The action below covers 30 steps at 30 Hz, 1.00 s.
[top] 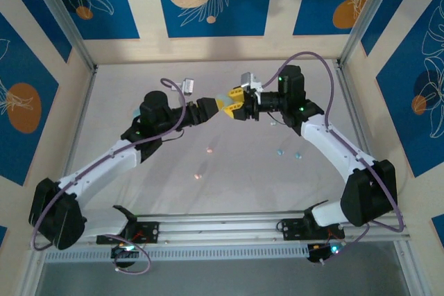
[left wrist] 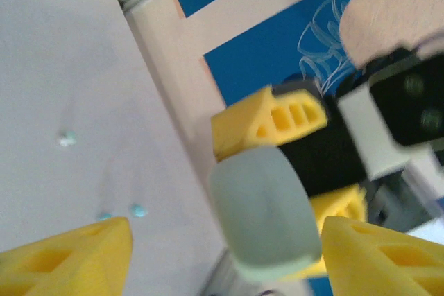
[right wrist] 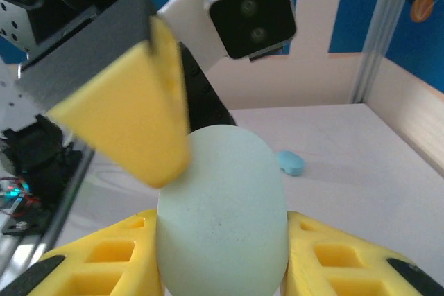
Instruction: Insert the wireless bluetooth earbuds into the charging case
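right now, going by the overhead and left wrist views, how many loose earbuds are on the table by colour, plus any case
pink earbuds: 2
light blue earbuds: 2
pale mint earbud: 1
mint charging case: 1
light blue case: 1
total: 7

- Top external: high, behind the near edge, looking down across the whole bench (top: 229, 171).
- Left wrist: close-up, facing the mint charging case (left wrist: 263, 216).
- Right wrist: close-up on the mint charging case (right wrist: 222, 213) from the opposite side; shared subject.
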Tool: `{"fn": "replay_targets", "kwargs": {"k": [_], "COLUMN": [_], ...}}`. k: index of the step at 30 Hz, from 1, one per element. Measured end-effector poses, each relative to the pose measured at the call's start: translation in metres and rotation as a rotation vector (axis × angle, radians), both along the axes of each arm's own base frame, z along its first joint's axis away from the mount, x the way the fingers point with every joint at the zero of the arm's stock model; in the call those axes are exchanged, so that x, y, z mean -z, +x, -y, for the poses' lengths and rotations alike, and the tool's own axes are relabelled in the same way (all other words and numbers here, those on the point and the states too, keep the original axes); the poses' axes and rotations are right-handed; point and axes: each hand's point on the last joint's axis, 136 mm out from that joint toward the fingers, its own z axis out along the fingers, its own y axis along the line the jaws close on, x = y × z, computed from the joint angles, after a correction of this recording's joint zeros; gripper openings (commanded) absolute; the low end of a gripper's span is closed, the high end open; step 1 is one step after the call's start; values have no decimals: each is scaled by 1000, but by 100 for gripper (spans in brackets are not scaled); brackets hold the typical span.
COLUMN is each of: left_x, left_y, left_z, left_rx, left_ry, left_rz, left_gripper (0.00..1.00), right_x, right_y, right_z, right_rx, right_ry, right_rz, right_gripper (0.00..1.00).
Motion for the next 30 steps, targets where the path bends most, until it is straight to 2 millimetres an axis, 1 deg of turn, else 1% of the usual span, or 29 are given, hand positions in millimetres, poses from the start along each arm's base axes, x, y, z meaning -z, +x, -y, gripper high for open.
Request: {"fn": "replay_targets", "kwargs": {"k": [1,3,6,9,11,16,18,21,26,30], "left_x": [-3,-15,-32,-34,-31,-12,-7,-10,-26,-27], "left_y": [-4,-16,-36,-51,-52,-47,-44,-45,-46,-45], "left_z": [-3,-10,-19,-22,-20,-9,-6,-3,0,2], "left_rx": [6,25,61,106,131,199,210,221,230,229], "left_ry": [29,98,159,206,236,277,280,270,234,226], "left_rz": [57,229,495,687,759,803,807,825,873,874], "left_gripper": [78,79,77,74,73,71,69,66,57,48], "right_x": [-4,-13,-20,-26,-27,-26,-24,-23,-21,-21], "right_y": [-2,-6,-15,-22,-27,-35,-37,-39,-41,-43], "right_z": [0,0,1,1,0,-4,-6,-6,-7,-7], "right_rx": [-15,-53,-103,-137,-156,-188,-194,-198,-205,-213], "right_ry": [4,13,22,26,25,17,14,9,5,5], "right_rz": [-9,-30,-55,-79,-88,-107,-113,-118,-117,-120], "right_gripper": [33,33,33,33,33,33,33,33,34,34]}}
